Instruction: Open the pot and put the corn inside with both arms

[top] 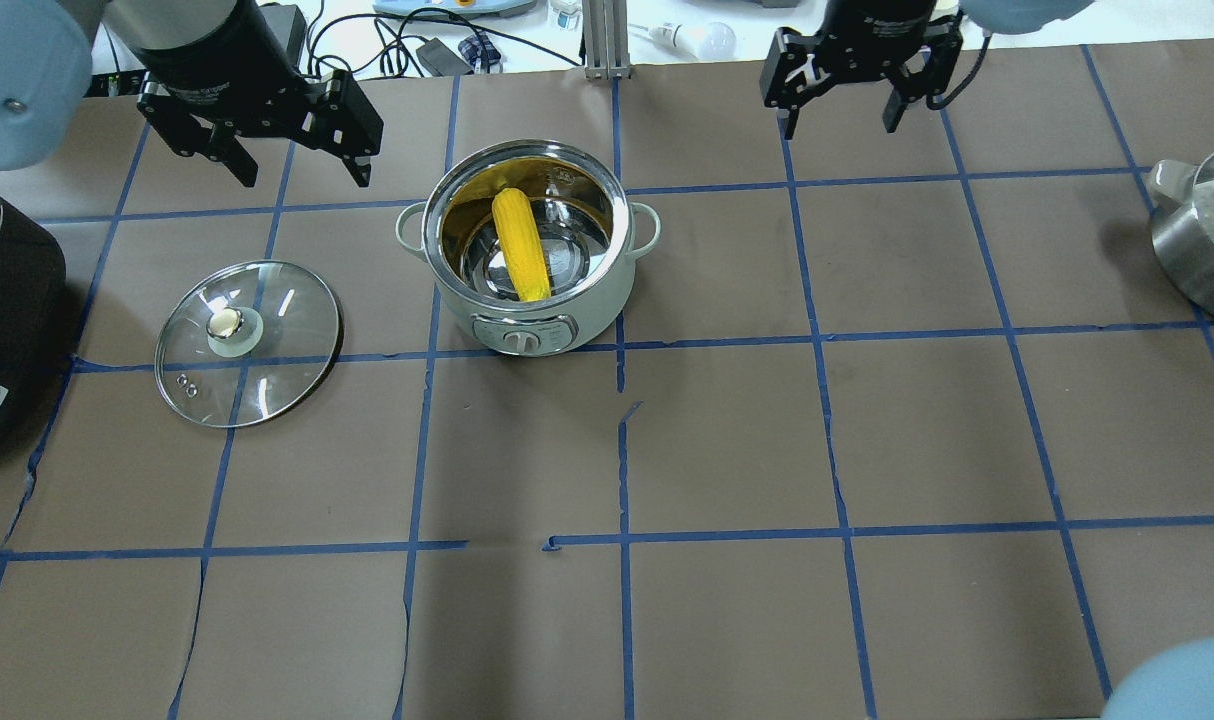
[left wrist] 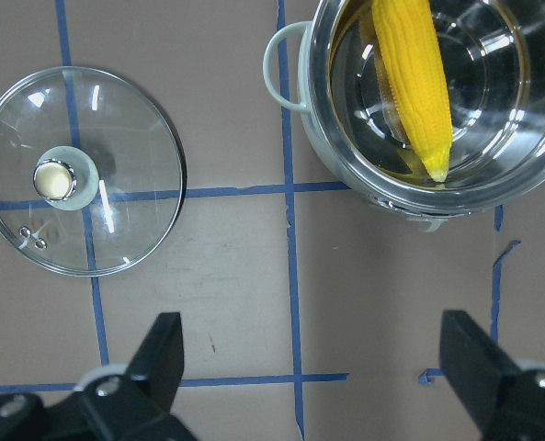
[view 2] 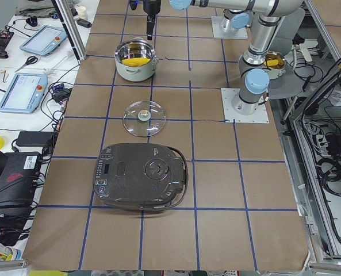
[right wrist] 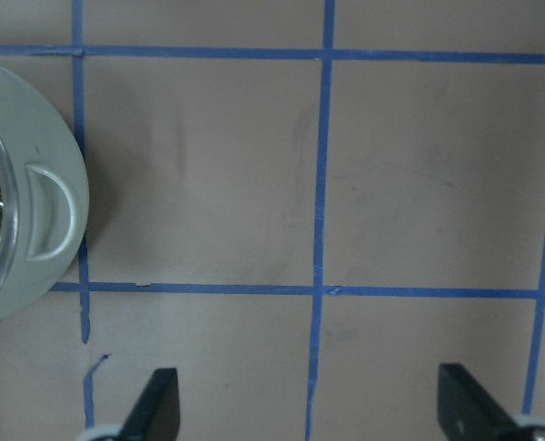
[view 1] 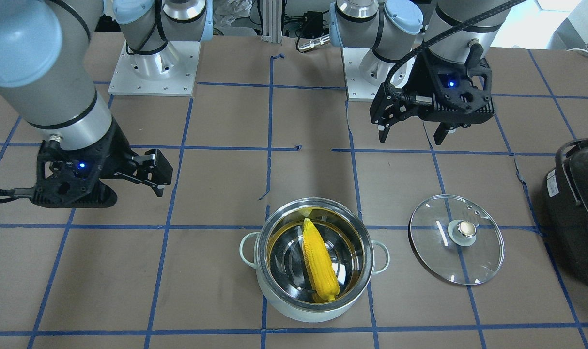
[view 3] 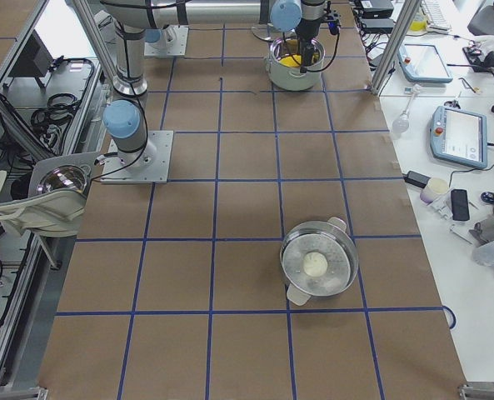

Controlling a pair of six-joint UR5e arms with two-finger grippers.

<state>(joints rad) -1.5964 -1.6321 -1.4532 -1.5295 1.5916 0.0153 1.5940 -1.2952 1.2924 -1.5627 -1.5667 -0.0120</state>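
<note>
Corn (view 1: 318, 261) within pot rim (view 1: 368, 252), lid (view 1: 456, 247) well apart

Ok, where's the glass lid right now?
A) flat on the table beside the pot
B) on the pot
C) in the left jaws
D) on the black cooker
A: the lid lies flat on the table, apart from the open pot holding the corn.
</note>
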